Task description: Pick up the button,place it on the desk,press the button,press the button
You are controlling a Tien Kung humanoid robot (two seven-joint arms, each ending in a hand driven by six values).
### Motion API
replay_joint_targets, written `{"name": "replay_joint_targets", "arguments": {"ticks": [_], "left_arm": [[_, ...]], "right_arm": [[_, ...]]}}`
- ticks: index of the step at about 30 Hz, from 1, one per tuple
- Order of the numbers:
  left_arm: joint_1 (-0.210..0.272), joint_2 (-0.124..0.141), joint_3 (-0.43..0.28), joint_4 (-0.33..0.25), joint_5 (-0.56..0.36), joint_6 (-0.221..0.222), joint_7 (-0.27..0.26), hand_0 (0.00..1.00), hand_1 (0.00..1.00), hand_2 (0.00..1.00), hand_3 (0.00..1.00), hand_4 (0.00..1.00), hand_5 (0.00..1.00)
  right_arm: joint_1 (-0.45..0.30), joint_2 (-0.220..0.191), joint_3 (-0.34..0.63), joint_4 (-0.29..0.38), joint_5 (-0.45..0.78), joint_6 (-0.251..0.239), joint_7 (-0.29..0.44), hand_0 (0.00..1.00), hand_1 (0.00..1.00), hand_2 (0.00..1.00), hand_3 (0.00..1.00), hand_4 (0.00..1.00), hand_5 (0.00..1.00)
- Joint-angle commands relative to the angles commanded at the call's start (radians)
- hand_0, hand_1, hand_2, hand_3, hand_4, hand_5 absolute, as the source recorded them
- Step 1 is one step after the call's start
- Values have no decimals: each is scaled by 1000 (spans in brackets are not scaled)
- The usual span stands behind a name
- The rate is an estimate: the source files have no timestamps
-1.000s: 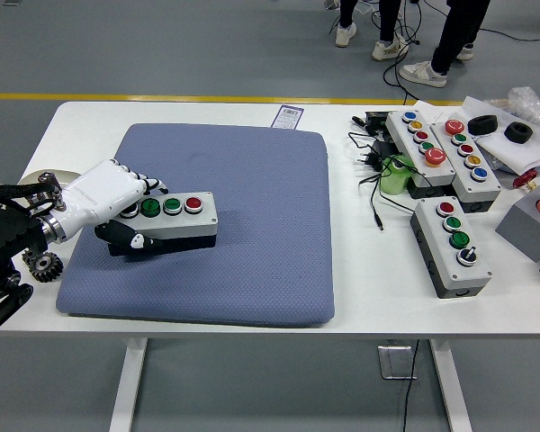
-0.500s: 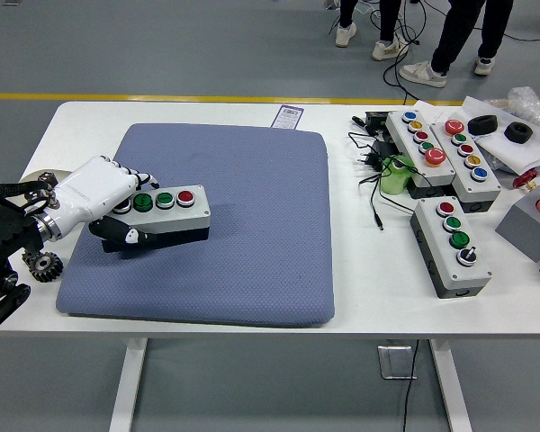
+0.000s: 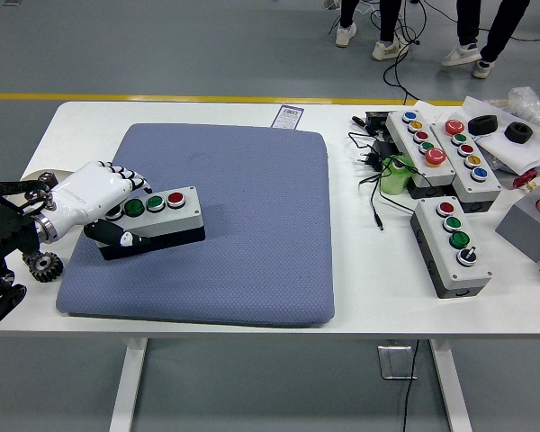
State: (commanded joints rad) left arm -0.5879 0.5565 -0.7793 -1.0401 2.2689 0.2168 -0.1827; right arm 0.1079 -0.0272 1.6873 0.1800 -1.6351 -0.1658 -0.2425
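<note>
A grey button box (image 3: 162,216) with two green buttons and one red button lies over the left part of the blue mat (image 3: 243,225). My left hand (image 3: 103,211), white with black fingertips, is shut on its left end, fingers over the top and thumb against the front side. The box rests on the mat. The right arm is out of view.
Three more button boxes (image 3: 450,243) (image 3: 420,148) (image 3: 471,160) stand at the right with black cables (image 3: 373,180) and a green object (image 3: 396,173). Gears (image 3: 43,265) lie at the left table edge. A grey block (image 3: 526,225) is at far right. People's legs show beyond the table.
My left hand has pulled the button box to the left and slightly toward the mat's left edge. The people's feet behind the table have shifted.
</note>
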Motion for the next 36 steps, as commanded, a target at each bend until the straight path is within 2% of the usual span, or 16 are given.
{"name": "replay_joint_targets", "arguments": {"ticks": [1,14,15,18,19,21,24,25,28,30,31,36], "left_arm": [[1,0,-2,-1,0,-2,0,986,970,998,998,927,547],[29,0,-77,-77,0,-18,21,998,989,998,998,958,550],[34,0,-85,-85,0,-16,20,998,989,998,998,958,550],[78,-2,-145,-160,0,44,5,998,989,998,998,958,550],[89,-4,-158,-180,0,57,7,751,773,819,959,905,630],[110,-8,-184,-240,0,90,19,751,773,819,959,905,630],[128,-12,-198,-308,0,107,55,751,773,819,959,905,630],[133,-13,-201,-324,0,109,67,113,122,193,676,814,882],[146,-15,-204,-357,0,75,102,113,122,193,676,814,882],[154,-17,-201,-361,-43,35,133,113,122,193,676,814,882],[156,-19,-199,-358,-70,20,147,3,2,17,607,750,998],[168,-24,-191,-348,-189,-82,219,3,2,17,607,750,998]], "right_arm": [[0,0,0,0,0,0,0,654,664,674,585,420,257],[0,1,3,0,-3,0,0,654,664,674,585,421,256],[0,1,3,0,-3,0,0,654,664,674,585,421,256],[0,1,4,0,-2,0,1,654,664,674,585,421,256],[-1,1,5,0,-1,0,1,654,664,674,585,420,256],[-2,1,6,0,-1,0,1,654,664,674,585,420,256],[-3,1,9,0,-8,0,-1,654,664,674,585,420,256],[-4,2,9,0,-9,1,-1,654,664,674,585,421,256],[-6,2,9,0,-7,1,-2,654,664,674,585,421,256],[-7,2,9,0,-8,0,-2,654,664,674,585,421,256],[-8,2,9,0,-8,0,-2,654,664,675,585,420,256],[-10,2,8,0,-8,0,-2,654,664,675,585,420,256]]}}
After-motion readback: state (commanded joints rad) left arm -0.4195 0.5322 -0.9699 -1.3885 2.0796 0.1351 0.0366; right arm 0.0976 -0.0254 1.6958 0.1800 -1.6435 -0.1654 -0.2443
